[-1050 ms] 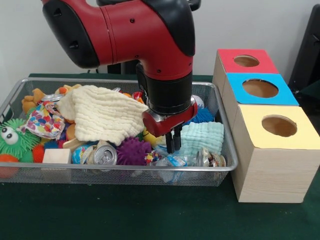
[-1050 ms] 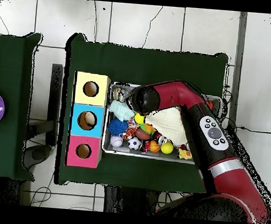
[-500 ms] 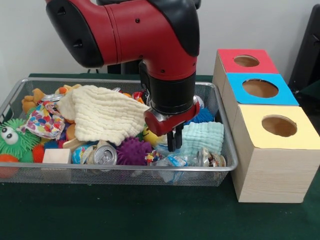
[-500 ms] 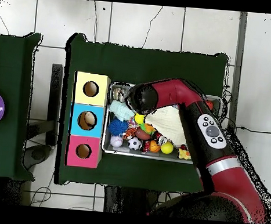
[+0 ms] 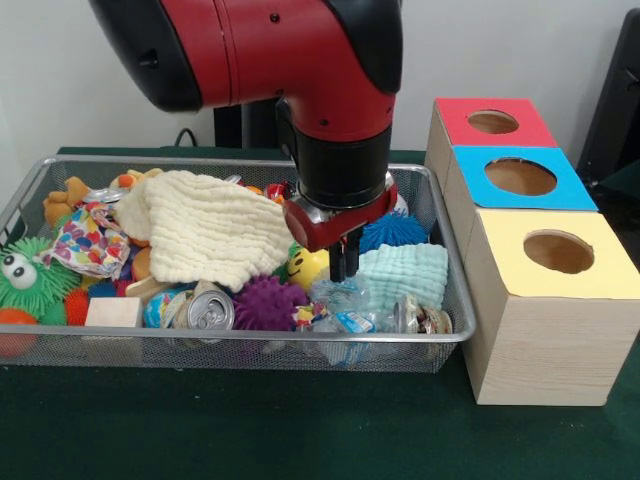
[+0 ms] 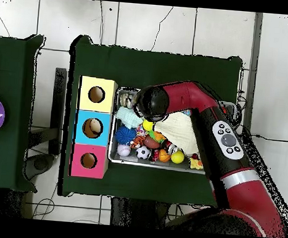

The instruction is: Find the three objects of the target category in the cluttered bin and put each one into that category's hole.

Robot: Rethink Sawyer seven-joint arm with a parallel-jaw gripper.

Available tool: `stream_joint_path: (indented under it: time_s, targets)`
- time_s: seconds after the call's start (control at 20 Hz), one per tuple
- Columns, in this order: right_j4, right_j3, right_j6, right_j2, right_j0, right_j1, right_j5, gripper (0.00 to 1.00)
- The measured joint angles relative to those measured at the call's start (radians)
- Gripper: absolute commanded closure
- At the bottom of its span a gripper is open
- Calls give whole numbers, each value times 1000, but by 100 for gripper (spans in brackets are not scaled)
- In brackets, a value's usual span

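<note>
Hand (image 5: 338, 268) has risen from beside the mint cloth (image 5: 404, 275), fingers together and gripping nothing; yellow smiley ball (image 5: 308, 266) now uncovered, nothing sorted yet.

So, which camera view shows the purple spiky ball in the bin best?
The front view: the purple spiky ball lies unobstructed near the bin's front wall, beside the can. In the overhead view I cannot make it out; the arm covers part of the bin.
</note>
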Motion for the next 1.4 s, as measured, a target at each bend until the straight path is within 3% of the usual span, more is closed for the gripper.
stream_joint_path:
  time_s: [0.4,0.7,0.75,1.15,1.4]
  targets:
    - [45,17,0,-9,0,-63,86,100]
    - [50,24,0,-9,0,-83,93,100]
    - [50,27,0,-9,0,-84,93,0]
    - [49,28,-1,-1,-3,-75,94,0]
    - [47,16,-47,41,-12,-32,93,0]
